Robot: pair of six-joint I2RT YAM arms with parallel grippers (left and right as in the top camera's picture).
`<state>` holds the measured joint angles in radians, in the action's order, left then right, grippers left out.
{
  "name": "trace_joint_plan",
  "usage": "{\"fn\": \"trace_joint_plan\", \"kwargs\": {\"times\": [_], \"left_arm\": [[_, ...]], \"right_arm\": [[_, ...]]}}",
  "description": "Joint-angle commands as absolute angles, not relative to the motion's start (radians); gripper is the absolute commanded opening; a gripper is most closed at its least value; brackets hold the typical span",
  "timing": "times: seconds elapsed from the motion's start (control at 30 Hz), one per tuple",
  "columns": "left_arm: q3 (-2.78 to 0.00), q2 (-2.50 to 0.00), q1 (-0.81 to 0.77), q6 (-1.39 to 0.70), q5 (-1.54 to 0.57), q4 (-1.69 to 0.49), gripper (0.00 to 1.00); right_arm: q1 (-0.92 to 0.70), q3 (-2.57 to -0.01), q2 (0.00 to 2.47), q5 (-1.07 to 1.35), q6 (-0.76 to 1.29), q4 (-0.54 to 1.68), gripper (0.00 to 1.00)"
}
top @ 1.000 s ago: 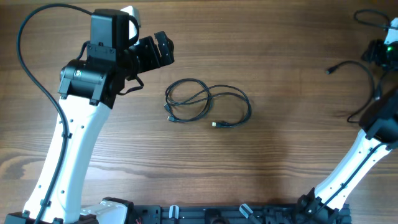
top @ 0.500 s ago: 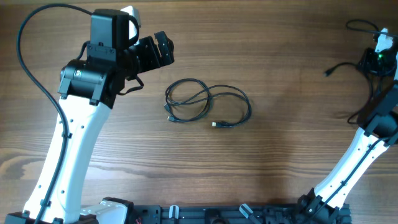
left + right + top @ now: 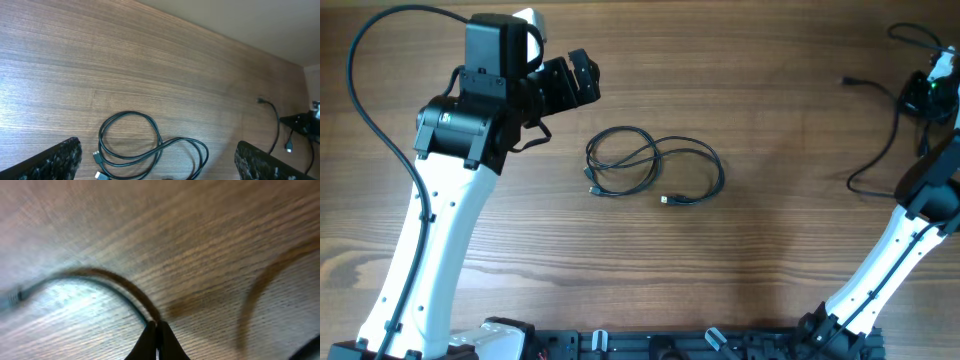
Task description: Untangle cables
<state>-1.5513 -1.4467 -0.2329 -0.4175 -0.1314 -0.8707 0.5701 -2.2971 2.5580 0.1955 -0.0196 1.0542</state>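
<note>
At table centre, a looped cable (image 3: 653, 168) lies flat on the wood in two overlapping rings. Three plug ends rest on the side toward the arm bases, two (image 3: 592, 190) at the left ring and one (image 3: 666, 200) under the right ring. Neither arm touches this cable.

Left gripper (image 3: 585, 82): positioned beyond and to the left of the loops, apart from them. The left wrist view shows its fingers (image 3: 57, 160) spread wide at the two lower corners of the frame. Nothing is between them, and the looped cable (image 3: 150, 145) is seen on the table (image 3: 150, 65) below.

Right gripper (image 3: 156, 332): at the far right edge of the table, well apart from the loops. Its fingertips are pressed together on a thin right cable (image 3: 107, 280), which curves into the closed tips. That view is blurred and shows no finer detail.

Overhead, the right cable (image 3: 880, 140) trails from that gripper in loose curves. One strand sweeps toward the bases, another ends in a plug (image 3: 847, 82) to the left, and a third arcs near the top edge. Whether these strands are one cable or several cannot be told.
</note>
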Motion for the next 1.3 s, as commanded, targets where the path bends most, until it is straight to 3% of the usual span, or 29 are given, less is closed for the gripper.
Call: {"fn": "trace_joint_plan", "kwargs": {"times": [0.0,0.17,0.27,0.3,0.33,0.5,0.87,1.27], "left_arm": [[-1.558,-1.454,-0.234,-0.427,-0.136,-0.866,1.0],[-1.558,-1.454,-0.234,-0.427,-0.136,-0.864,1.0],[-1.558,-1.454,-0.234,-0.427,-0.136,-0.864,1.0],[-1.558,-1.454,-0.234,-0.427,-0.136,-0.864,1.0],[-1.558,-1.454,-0.234,-0.427,-0.136,-0.864,1.0],[-1.558,-1.454,-0.234,-0.427,-0.136,-0.864,1.0],[-1.558,-1.454,-0.234,-0.427,-0.136,-0.865,1.0],[-1.558,-1.454,-0.234,-0.427,-0.136,-0.884,1.0]], "right_arm": [[0.574,-2.307,2.4,0.208,0.057,1.029,0.04],[0.586,-2.307,2.243,0.15,0.132,1.025,0.06],[0.579,-2.305,2.223,0.163,0.028,1.075,0.49],[0.569,-2.293,2.229,0.16,-0.015,1.11,0.58],[0.563,-2.283,2.235,0.16,-0.033,1.131,0.59],[0.529,-2.151,2.239,0.144,-0.136,1.14,0.61],[0.471,-1.815,2.239,-0.03,-0.068,0.926,0.63],[0.471,-1.625,2.239,-0.019,-0.075,0.72,0.57]]}}
